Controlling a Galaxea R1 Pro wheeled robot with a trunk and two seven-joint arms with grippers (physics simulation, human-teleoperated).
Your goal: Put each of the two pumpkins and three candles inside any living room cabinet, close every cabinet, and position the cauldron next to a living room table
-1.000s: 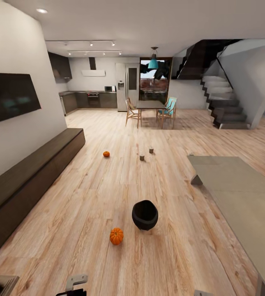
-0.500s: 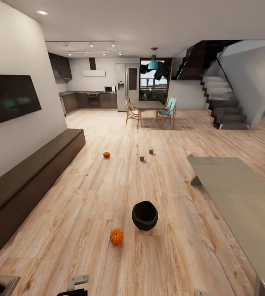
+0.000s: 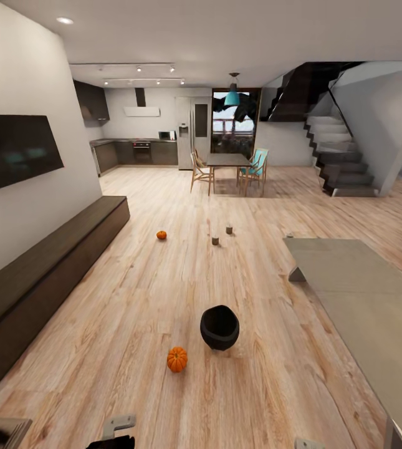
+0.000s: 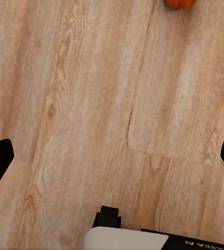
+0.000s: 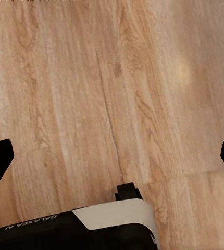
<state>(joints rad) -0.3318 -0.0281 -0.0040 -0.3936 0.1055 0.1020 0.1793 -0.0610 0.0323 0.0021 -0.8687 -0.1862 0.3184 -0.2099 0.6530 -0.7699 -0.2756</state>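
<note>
One orange pumpkin (image 3: 177, 359) lies on the plank floor close in front of me, just left of the black cauldron (image 3: 219, 326). That pumpkin's edge (image 4: 181, 2) also peeks into the left wrist view. Farther off lie the second pumpkin (image 3: 161, 235) and two stubby candles (image 3: 215, 240) (image 3: 229, 229); a third candle just shows at the far left corner of the low grey table. The long dark cabinet (image 3: 45, 268) runs along the left wall with its fronts shut. My left gripper (image 4: 112, 159) and right gripper (image 5: 112, 159) hang open over bare floor, holding nothing.
A low grey table (image 3: 363, 293) stands at the right. A black TV (image 3: 14, 148) hangs above the cabinet. A dining table with chairs (image 3: 229, 167), the kitchen and a staircase (image 3: 341, 156) lie at the back. Wide floor separates the things.
The head view has shifted very slightly, with the robot's parts rising a little at the bottom edge. The pumpkins, candles and cauldron have stayed in place.
</note>
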